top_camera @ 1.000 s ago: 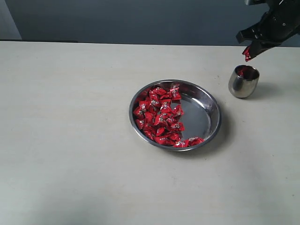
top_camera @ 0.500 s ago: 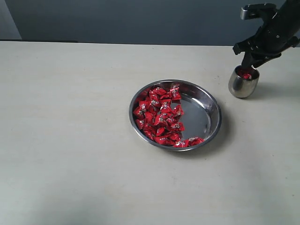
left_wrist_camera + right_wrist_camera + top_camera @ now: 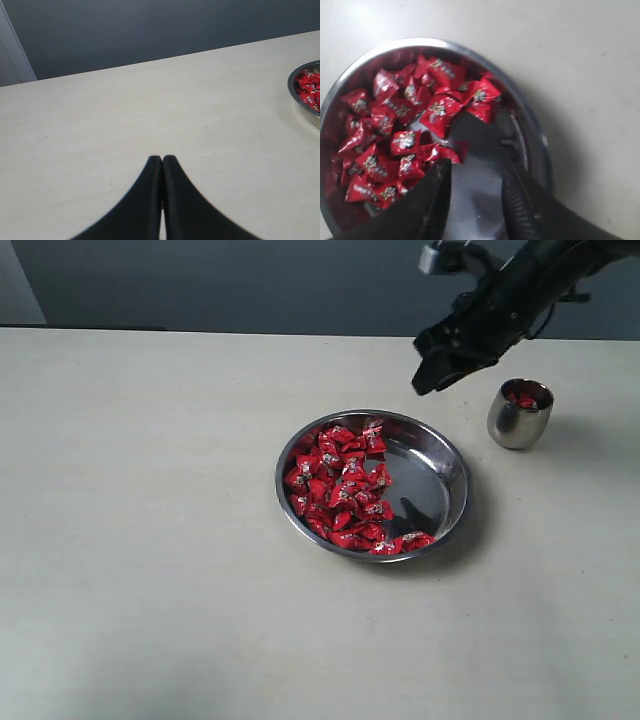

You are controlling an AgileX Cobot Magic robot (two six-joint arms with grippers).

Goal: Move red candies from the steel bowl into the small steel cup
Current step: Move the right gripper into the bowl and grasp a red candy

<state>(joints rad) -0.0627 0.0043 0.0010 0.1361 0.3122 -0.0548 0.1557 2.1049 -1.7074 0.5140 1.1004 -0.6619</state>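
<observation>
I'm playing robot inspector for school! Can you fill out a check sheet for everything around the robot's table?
Surface: pale table, flat, nothing spilled on it.
Job's things: steel bowl holds a heap of red candies, mostly toward the exterior view's left; small steel cup stands upright, apart from the bowl, with some red candy inside.
Clutter: nothing seen.
Grippers: right tool open and empty, in the air near the bowl; left tool shut and empty, over bare table.
Cables: nothing seen.
Surroundings: dark grey wall behind the table.
</observation>
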